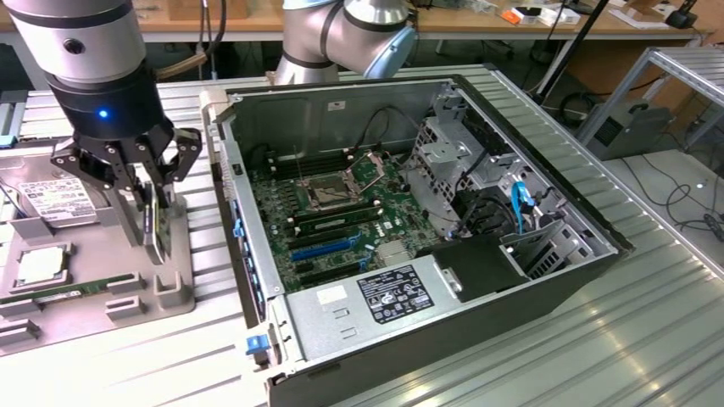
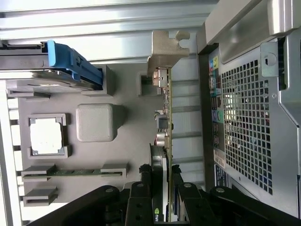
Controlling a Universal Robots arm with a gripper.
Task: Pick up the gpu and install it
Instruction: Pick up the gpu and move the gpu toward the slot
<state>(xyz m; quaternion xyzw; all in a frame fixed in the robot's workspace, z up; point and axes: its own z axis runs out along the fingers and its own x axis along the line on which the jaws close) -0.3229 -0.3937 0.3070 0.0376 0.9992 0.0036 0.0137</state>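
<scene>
The gpu (image 1: pixel 158 227) hangs on its edge from my gripper over the grey parts tray (image 1: pixel 80 318), at the exterior view's left beside the open computer case (image 1: pixel 543 280). My gripper (image 1: pixel 151 202) holds it from above, its black fingers (image 1: pixel 169 182) pressed on both faces of the card. In the wrist view the gpu (image 2: pixel 165 113) is seen edge-on with its metal bracket (image 2: pixel 164 49) at the far end, and my gripper (image 2: pixel 162 190) clamps the near end. The card's lower edge still looks close to the tray.
The tray holds a silver hard drive (image 1: pixel 57 199), a processor (image 1: pixel 40 267) and a memory stick (image 1: pixel 57 295). Inside the case lies the motherboard with blue expansion slots (image 1: pixel 322 250). The case wall (image 1: pixel 232 220) stands close beside the gpu.
</scene>
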